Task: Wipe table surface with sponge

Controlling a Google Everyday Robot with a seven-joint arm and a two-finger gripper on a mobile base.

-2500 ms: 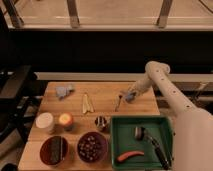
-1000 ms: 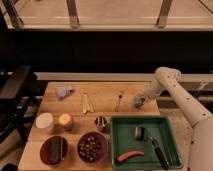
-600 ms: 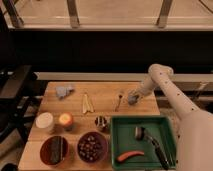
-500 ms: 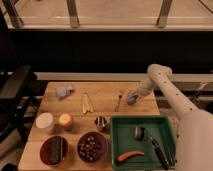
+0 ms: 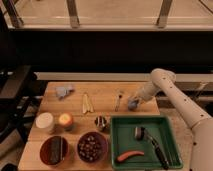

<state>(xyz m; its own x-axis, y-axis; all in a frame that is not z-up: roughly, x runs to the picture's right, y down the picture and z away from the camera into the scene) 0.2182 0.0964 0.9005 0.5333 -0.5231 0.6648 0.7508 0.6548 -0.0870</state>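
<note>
The sponge (image 5: 132,103), a small grey-blue lump, is held just above the table (image 5: 102,92) at about 3 o'clock from centre, in the gripper (image 5: 134,102). A stroke toward 9 o'clock could knock the fork (image 5: 118,100) just beside it, or one toward 6 o'clock could snag the tray (image 5: 144,120) rim.

Looks like a lab or test kitchen set up for robot trials: wooden table (image 5: 102,105) dressed with bowls (image 5: 92,146), a cup (image 5: 44,122), an apple (image 5: 65,120), a green tray (image 5: 145,142) of utensils. Gripper (image 5: 133,103) at the table's right part, holding a grey sponge (image 5: 132,104). Railing (image 5: 90,20) and dark wall behind; black chair (image 5: 12,100) on the left.
</note>
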